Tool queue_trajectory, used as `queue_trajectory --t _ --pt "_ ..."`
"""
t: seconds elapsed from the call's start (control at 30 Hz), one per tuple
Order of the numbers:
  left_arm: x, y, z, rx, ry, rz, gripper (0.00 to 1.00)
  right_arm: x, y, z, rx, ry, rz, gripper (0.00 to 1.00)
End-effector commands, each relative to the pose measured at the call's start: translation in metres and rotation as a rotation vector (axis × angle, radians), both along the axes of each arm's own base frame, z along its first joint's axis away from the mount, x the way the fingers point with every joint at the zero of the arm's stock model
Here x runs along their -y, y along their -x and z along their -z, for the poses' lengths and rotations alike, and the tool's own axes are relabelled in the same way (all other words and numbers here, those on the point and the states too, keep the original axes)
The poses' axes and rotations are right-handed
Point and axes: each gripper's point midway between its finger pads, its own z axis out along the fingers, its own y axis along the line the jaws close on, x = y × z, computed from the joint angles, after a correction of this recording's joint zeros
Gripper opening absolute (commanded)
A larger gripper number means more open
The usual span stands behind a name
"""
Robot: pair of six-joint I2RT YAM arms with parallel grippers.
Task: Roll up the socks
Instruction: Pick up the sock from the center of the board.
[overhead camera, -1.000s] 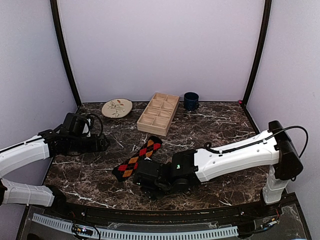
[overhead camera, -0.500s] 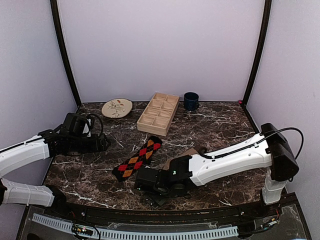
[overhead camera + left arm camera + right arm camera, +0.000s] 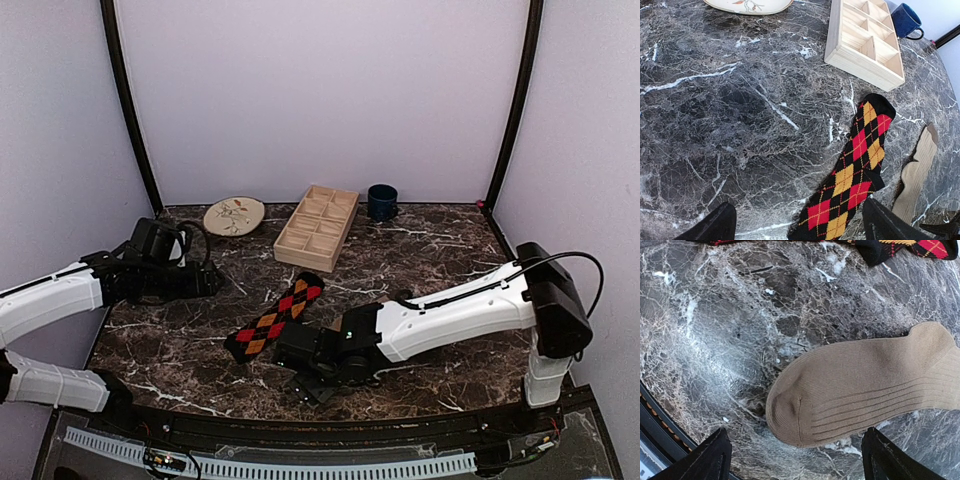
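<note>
Socks, 2.
- Tan sock [image 3: 865, 385]: flat on the table [image 3: 715, 315], toe close to the near edge. My right gripper [image 3: 795, 440] hangs over that toe, fingers wide on either side, holding nothing.
- Argyle sock [image 3: 855, 175]: flat, near the tan one but not touching it.

Left gripper [image 3: 800, 222]: wide, empty, off to the left.

Tray [image 3: 316, 226], 1. Plate [image 3: 234, 215], 1. Mug [image 3: 381, 201], 1. All at the far side.

Risks, as I judge them:
- A shallow pinch catches one layer only, so the toe slips out.
- Fingertips scrape marble.
- Fabric drags instead of turning, so the roll comes out loose.
- The toe gets pushed off the near edge.
</note>
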Motion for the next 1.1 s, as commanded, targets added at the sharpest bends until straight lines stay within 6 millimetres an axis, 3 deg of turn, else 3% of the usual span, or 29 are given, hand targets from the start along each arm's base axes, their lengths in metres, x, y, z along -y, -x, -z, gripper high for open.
queue_trajectory --t 0.0,0.47,0.73,0.97,1.07 --pt "0.004 -0.005 -0.010 0.020 -0.012 0.015 0.90 0.000 0.001 0.014 -0.029 0.012 -0.018 0.87" --pt "0.008 -0.013 -0.004 0.013 -0.021 0.021 0.90 0.008 -0.008 0.029 -0.069 0.036 -0.024 0.74" --pt "0.009 -0.016 -0.002 0.012 -0.029 0.023 0.90 0.009 -0.008 0.038 -0.106 0.040 -0.034 0.60" --pt "0.010 -0.017 0.000 0.011 -0.032 0.022 0.90 0.007 -0.011 0.037 -0.098 0.041 -0.049 0.57" --pt "0.009 -0.017 0.001 0.009 -0.033 0.020 0.90 0.007 -0.011 0.039 -0.099 0.049 -0.056 0.50"
